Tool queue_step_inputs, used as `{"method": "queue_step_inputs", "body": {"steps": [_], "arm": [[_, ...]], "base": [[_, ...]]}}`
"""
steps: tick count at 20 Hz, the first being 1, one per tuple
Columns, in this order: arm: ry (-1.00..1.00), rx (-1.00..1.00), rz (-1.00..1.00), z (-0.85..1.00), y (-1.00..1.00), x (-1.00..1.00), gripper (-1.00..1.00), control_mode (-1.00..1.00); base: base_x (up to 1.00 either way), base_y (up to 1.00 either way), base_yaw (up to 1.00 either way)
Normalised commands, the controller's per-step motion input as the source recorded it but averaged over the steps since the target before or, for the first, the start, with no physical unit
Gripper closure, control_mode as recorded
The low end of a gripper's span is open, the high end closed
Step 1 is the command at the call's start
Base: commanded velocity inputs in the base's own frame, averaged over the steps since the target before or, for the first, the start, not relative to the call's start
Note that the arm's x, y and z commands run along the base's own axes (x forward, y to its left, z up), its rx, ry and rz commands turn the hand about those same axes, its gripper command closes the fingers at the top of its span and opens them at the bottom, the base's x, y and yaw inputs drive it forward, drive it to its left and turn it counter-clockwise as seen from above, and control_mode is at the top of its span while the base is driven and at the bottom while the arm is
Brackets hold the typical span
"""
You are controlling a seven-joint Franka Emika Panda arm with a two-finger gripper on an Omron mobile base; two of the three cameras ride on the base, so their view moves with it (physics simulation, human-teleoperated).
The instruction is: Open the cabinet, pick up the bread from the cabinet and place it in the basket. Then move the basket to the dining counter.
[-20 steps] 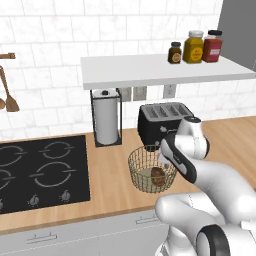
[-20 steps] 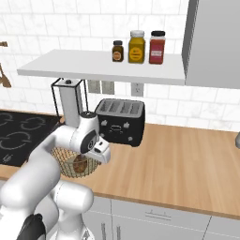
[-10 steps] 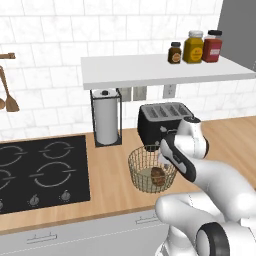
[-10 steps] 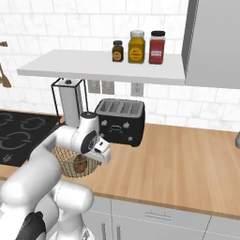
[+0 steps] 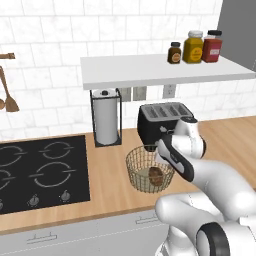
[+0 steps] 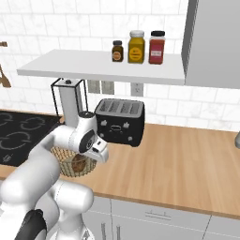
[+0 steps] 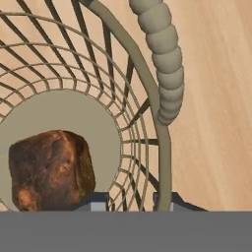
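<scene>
A light wood worktop (image 6: 187,154) runs under a white tiled wall, with a black hob (image 5: 40,172) set into it at the left; a white shelf (image 5: 160,70) above carries three jars (image 5: 195,47); a black toaster (image 6: 121,122) and a paper towel roll (image 5: 106,122) in a black stand sit at the back. The basket (image 5: 137,167) stands on the worktop just in front of the toaster; the bread (image 7: 51,170) lies on its pale bottom. The gripper (image 7: 132,202) is down at the basket's rim; its fingertips (image 7: 97,203) straddle the wire wall, one inside and one outside, open around the rim. The arm covers the basket's near side in the right base view; the bread shows there as a dim brown lump.
</scene>
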Motion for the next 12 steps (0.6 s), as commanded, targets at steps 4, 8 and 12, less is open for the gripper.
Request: {"method": "queue_step_inputs", "body": {"steps": [4,8,12], "arm": [[0.00,0.00,0.00,-0.21,0.09,0.00,1.00,-1.00],[0.00,0.04,-0.04,0.04,-0.01,0.00,1.00,-1.00],[0.00,0.09,-0.12,0.45,0.00,-0.04,1.00,-1.00]], "base": [[0.00,0.00,0.00],[0.00,0.00,0.00],[0.00,0.00,0.00]]}}
